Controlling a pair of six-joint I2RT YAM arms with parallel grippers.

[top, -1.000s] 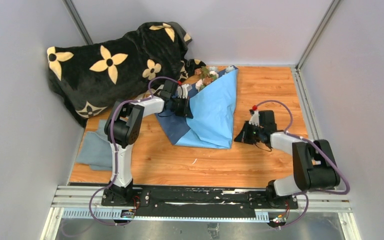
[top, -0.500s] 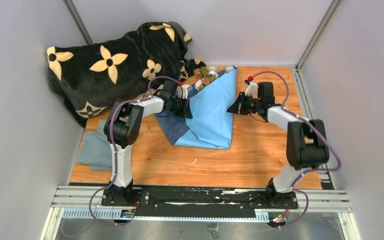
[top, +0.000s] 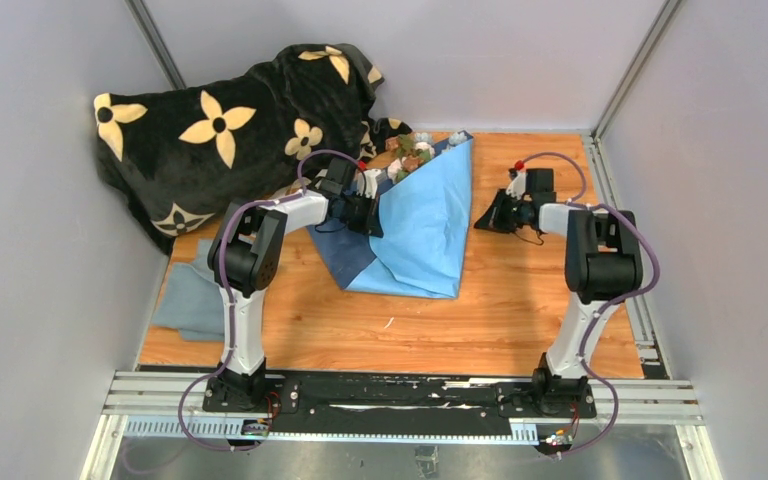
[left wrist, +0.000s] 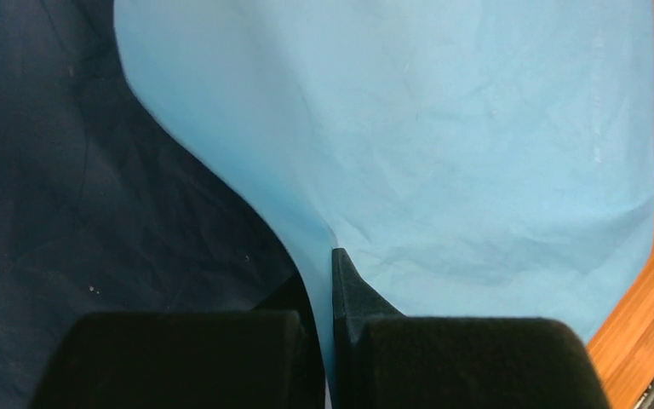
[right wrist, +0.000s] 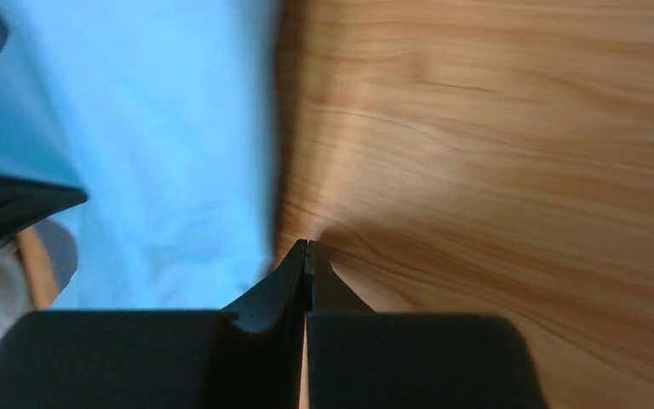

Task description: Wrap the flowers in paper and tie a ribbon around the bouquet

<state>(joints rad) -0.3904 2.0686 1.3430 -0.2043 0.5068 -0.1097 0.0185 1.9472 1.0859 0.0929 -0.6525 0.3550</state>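
Flowers (top: pixel 410 152) poke from folded blue paper (top: pixel 425 225) at the table's (top: pixel 520 300) far middle. Left gripper (top: pixel 375 218) pinches the paper's left fold; right gripper (top: pixel 480 224), jaws pressed together and empty, hovers beside its right edge. Wrapping is under way; next it probably must spread for that edge.

**Left arm** (top: pixel 240 330) and **right arm** (top: pixel 572 335): white tubular links joined by bulky black joint housings. Each base is bolted to a black plate (top: pixel 400 392) along the counter's near edge. A thin purple cable (top: pixel 320 155) loops from each base along the links to the wrist.

**Left gripper** (top: pixel 368 214) and **right gripper** (top: pixel 482 222): matte black bodies on a white wrist fitting with a small red cap (top: pixel 519 166). The jaws are black and wedge-tapered to thin tips.
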